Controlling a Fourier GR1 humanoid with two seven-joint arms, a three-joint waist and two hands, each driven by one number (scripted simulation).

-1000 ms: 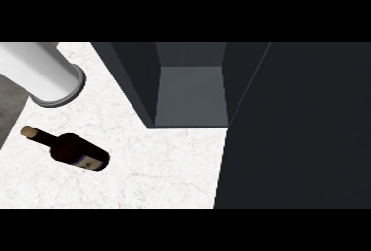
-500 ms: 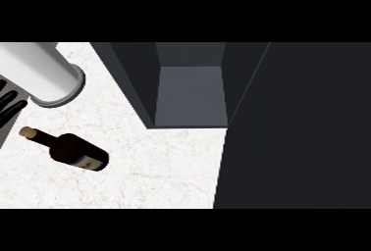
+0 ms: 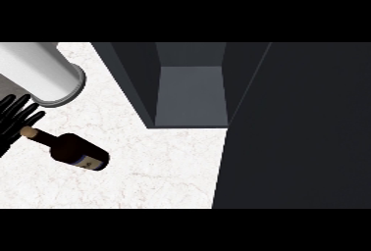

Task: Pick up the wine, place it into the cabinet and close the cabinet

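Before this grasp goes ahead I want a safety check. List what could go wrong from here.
1. The dark glass wine bottle lies on its side on the white marble counter. The black left hand is spread open at the corked neck only, so a nudge might roll the bottle away.
2. The dark cabinet's opening looks narrow between its walls, with the open dark door close beside it. A bottle carried in tilted could strike an edge.

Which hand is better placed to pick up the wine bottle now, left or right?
Left, probably. The left hand shows at the view's left edge, fingers straight and spread, close to the neck of the wine bottle lying on the counter. The right hand is not in view.
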